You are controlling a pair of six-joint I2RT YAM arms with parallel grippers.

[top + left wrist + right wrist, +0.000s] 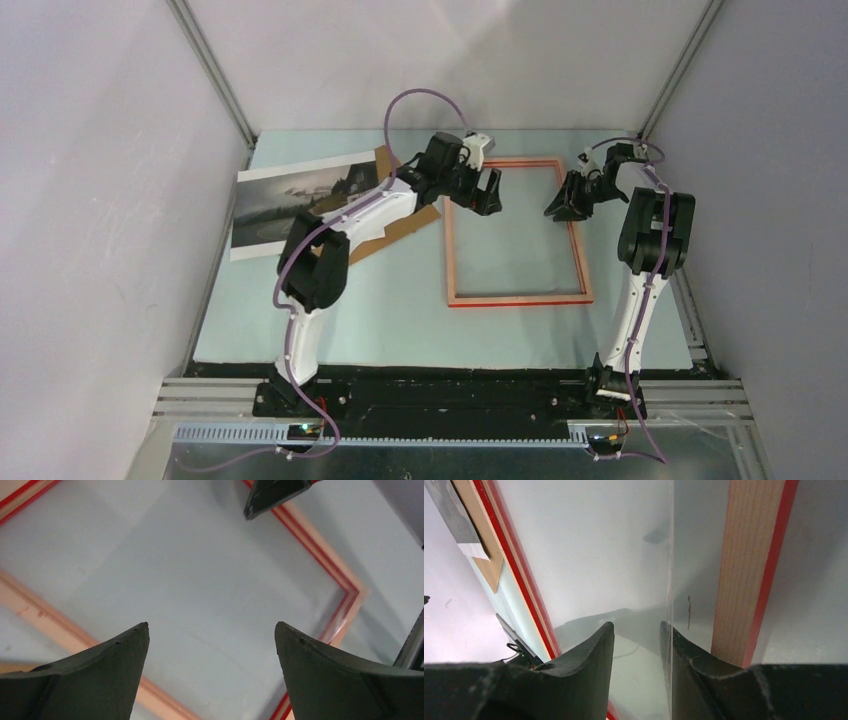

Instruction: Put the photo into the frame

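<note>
- Right fingers [574,680]: parted with a bare gap between them, pinching nothing that I can see. They hover low over the far-right part of the frame [746,565].
- Clear pane [589,555]: lies inside the frame. Its straight edge runs past my right finger, short of the wooden rail.
- Left fingers [100,670]: spread wide and empty, above the frame's far-left corner.
- Frame: flat on the table [400,320], pale wood back upward, opening unfilled.
- Photo [270,205]: well apart at the left, flat on the brown backing board [384,160], partly under my left arm.
- Step, as I judge it: the frame is being readied and the photo is not yet fetched.
- Next move calls for swinging the left fingers right, across the frame toward the right fingers; still to come is catching a free edge of the thin print, then laying it square inside the rails.
</note>
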